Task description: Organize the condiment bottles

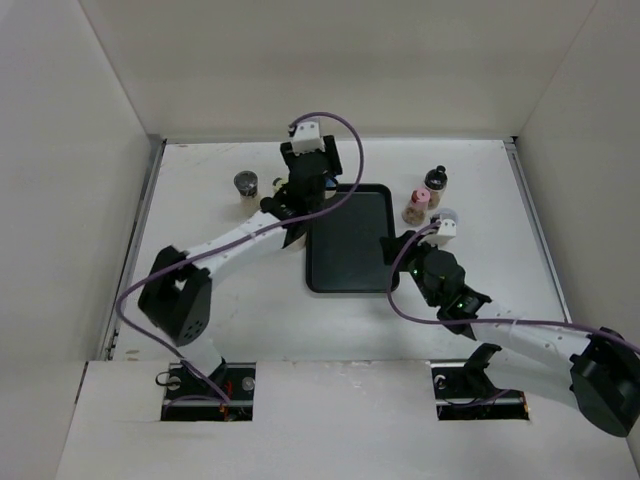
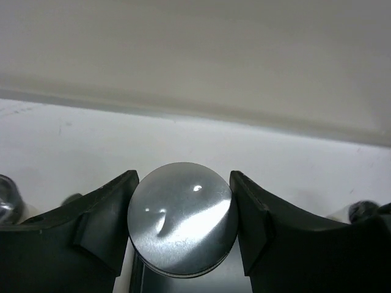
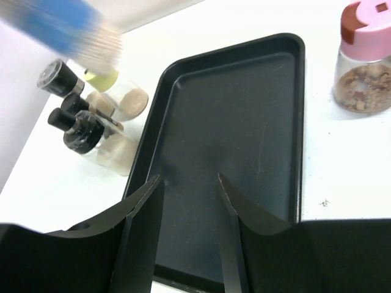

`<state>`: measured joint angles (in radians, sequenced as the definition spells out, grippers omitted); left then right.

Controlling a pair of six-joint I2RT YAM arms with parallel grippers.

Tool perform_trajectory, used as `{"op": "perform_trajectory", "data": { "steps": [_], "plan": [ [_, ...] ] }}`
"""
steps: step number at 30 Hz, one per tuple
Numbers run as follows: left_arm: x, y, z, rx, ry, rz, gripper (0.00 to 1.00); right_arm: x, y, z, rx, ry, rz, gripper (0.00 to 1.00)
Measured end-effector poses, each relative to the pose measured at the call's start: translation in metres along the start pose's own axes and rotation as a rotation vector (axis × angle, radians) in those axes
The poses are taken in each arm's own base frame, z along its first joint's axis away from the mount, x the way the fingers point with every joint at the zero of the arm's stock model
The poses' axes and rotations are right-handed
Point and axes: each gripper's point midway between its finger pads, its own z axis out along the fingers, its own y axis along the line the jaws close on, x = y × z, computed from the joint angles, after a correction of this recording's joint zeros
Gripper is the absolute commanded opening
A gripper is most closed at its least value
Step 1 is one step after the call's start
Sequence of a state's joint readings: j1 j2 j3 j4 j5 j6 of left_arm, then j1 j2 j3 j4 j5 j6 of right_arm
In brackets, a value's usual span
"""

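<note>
silver-capped bottle (image 2: 182, 217) upright in left gripper (image 2: 183, 178); pink-capped jar (image 3: 365, 67), black-capped bottle (image 1: 436, 178) upright, adjacent.

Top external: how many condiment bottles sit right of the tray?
3: a black-capped bottle farthest back, a pink-capped jar just nearer and slightly left, and a pale-capped bottle nearest, against the right arm, which may hide more.

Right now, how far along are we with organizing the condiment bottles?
Done: nothing that shows; the black tray is bare. In hand: the left gripper is shut on a grey-capped bottle near the tray's edge, and the right gripper hangs open and empty over the tray. Left: the pink-capped jar and black-capped bottle on one side, and the dark-capped jar and yellow-capped jar on the other, all on the table.
</note>
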<state>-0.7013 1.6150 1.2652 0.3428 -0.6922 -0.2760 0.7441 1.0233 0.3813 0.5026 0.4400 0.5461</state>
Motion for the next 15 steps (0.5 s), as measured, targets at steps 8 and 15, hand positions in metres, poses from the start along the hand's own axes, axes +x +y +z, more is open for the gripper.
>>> {"op": "perform_trajectory", "data": {
  "steps": [8, 15],
  "plan": [
    [0.117, -0.017, 0.035, 0.048, 0.191, 0.117, 0.27, -0.004, -0.007, 0.001, 0.022, -0.016, 0.006, 0.53],
    [0.153, -0.015, 0.048, 0.054, 0.234, 0.126, 0.28, -0.005, -0.008, 0.001, 0.025, -0.018, 0.008, 0.53]
  ]
}}
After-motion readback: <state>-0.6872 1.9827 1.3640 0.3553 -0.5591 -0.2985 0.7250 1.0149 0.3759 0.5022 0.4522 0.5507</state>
